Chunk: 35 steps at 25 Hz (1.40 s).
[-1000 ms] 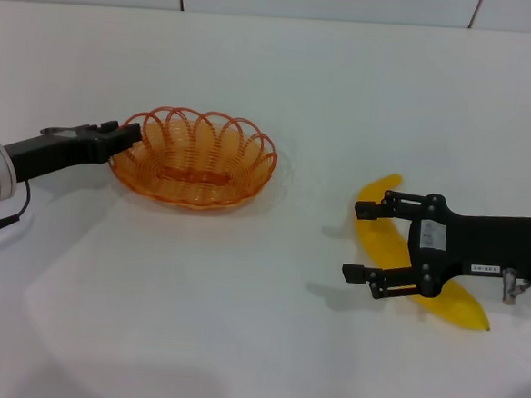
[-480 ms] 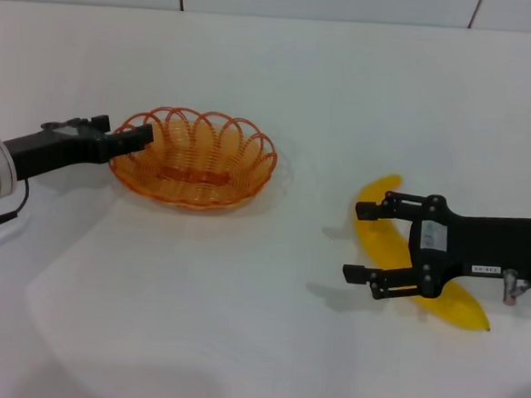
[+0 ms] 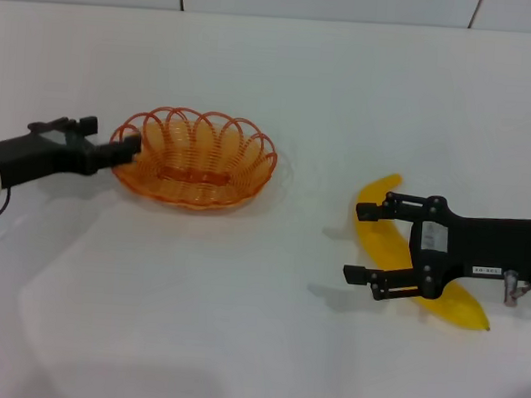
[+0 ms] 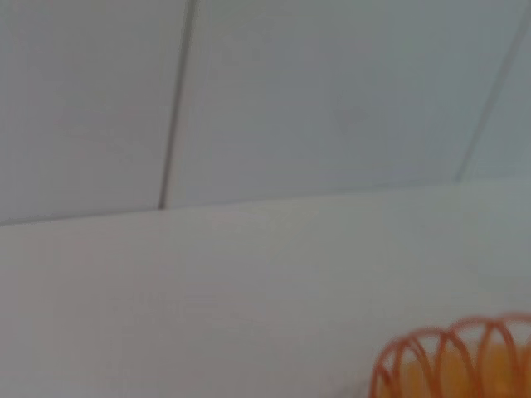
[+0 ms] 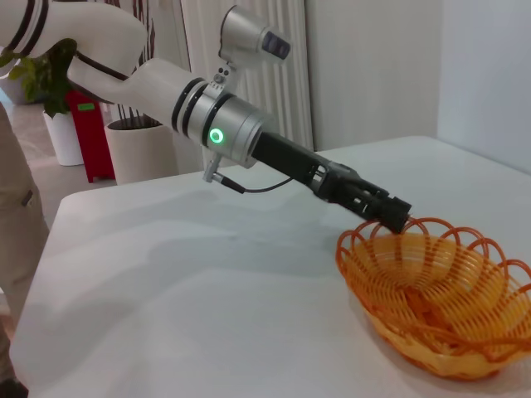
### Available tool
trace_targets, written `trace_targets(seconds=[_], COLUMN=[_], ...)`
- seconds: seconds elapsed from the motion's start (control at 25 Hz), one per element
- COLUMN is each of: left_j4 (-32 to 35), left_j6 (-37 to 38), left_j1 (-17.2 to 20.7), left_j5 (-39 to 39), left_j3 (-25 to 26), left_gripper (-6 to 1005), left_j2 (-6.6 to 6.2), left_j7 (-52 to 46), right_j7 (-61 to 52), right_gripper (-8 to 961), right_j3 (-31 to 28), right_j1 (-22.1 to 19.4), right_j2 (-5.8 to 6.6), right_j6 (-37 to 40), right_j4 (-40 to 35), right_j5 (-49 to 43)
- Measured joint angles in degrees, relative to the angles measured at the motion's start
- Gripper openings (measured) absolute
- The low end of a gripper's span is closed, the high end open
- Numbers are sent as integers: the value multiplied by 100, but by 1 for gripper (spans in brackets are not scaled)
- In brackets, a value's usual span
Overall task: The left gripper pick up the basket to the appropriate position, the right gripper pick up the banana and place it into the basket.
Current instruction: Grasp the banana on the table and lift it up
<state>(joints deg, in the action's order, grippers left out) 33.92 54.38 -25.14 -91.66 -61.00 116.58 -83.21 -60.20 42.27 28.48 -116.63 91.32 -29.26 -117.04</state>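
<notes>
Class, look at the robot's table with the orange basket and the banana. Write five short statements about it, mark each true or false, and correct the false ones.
1. The banana lies inside the basket. False: it lies on the table, well to the basket's right.
2. The left gripper is at the basket's left rim. True.
3. The right gripper is shut tight on the banana. False: its fingers are open, one on each side of the banana.
4. The basket holds no fruit. True.
5. The basket is tipped on its side. False: it sits upright, opening upward.
</notes>
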Motion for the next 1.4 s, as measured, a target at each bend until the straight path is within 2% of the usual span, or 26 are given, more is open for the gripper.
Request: trace_targets(seconds=[0.08,0.36,0.64,0.84,1.08,1.4], left_j4=[131,138,131,143,-20,-56], left_j6=[1,70,877,1391,2073,2170], left_j1=[136,479,883,1062,1130,1275], left_j5=[-2,475,1393,1353,889,818], left_j3=[-145,-165,-152,-117,-117,-101], left_gripper=[867,861,860,860,860,860], left_j2=[1,35,-3,-56,-268,-271], left_j7=[297,1418,2506,2897,3033,3134], right_j7=[-3,-10,-10,-50,-471,-1122], right_gripper=[888,888,888,888,888,888], right_j3=[0,-43,-45,-70,-119,-50], right_j1=[0,-10,-9,-9,16,-90], right_j2=[0,0,-8,-23,-28,-77], right_j6=[2,-11,11,-28,-411,-447], right_j4=[0,0,0,0,-92,-756], right_j5=[10,22,30,58,180,165])
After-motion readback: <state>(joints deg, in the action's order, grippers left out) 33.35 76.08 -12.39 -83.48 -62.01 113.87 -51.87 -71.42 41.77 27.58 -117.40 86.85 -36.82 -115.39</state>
